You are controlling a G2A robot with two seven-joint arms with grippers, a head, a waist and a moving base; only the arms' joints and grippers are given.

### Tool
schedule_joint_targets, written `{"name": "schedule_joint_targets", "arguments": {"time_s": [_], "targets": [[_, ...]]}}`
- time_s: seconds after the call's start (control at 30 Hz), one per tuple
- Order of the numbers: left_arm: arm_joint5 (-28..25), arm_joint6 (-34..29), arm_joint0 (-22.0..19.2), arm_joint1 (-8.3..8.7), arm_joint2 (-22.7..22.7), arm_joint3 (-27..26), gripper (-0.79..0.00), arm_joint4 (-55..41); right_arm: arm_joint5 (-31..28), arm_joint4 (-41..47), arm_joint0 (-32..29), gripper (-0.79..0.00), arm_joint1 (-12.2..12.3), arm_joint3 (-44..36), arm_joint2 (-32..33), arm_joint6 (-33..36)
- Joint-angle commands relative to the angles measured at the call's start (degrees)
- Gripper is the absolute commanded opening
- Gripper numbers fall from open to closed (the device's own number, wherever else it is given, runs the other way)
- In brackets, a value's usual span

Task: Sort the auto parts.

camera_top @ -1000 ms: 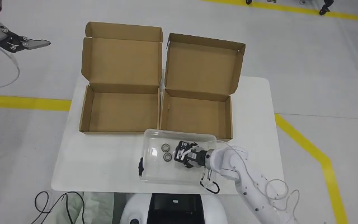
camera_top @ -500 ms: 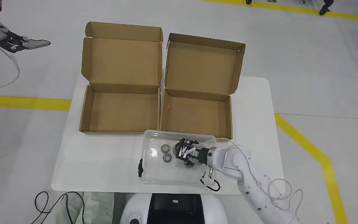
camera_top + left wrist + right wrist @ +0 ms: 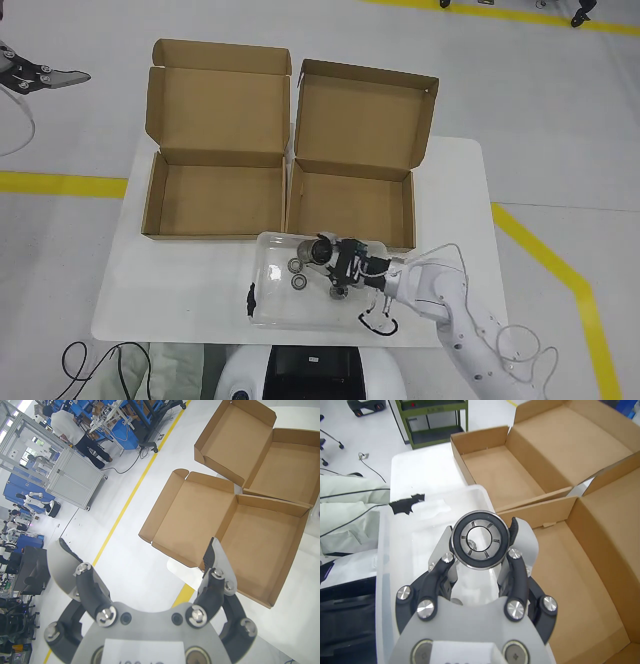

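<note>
My right gripper (image 3: 481, 532) is shut on a round black-and-steel bearing (image 3: 480, 539), held in the air over the far edge of the clear plastic bin (image 3: 385, 540). In the top view this bearing (image 3: 322, 249) hangs just in front of the right cardboard box (image 3: 350, 205). Two smaller bearings (image 3: 296, 264) (image 3: 299, 281) lie in the bin (image 3: 270, 305). The left cardboard box (image 3: 215, 195) stands open beside the right one. My left gripper (image 3: 136, 547) is open with nothing in it, out over the floor far left of the table (image 3: 45, 75).
Both boxes have their lids folded back toward the far side of the white table (image 3: 450, 190). A black scrap (image 3: 406, 505) sticks to the bin's end wall. Yellow floor lines (image 3: 60, 184) run past the table.
My right gripper has risen out of the bin with the bearing. The left arm has not moved.
</note>
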Motion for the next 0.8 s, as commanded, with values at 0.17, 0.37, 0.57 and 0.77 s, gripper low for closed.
{"name": "schedule_joint_targets", "arguments": {"time_s": [0.17, 0.37, 0.57, 0.77], "targets": [[0.00, 0.00, 0.00, 0.00, 0.00, 0.00, 0.000, 0.00, -3.21, 1.69, 1.55, -0.785, 0.34, 0.47, 1.70, -11.22], [0.00, 0.00, 0.00, 0.00, 0.00, 0.00, 0.000, 0.00, -4.04, 2.74, 5.65, -0.785, 0.30, 0.96, 2.05, -12.36], [0.00, 0.00, 0.00, 0.00, 0.00, 0.00, 0.000, 0.00, -3.93, 4.32, 9.85, -0.785, 0.21, -2.09, 2.17, -10.02], [0.00, 0.00, 0.00, 0.00, 0.00, 0.00, 0.000, 0.00, -2.58, 6.04, 12.83, -0.785, 0.13, -5.53, 2.67, -8.62]]}}
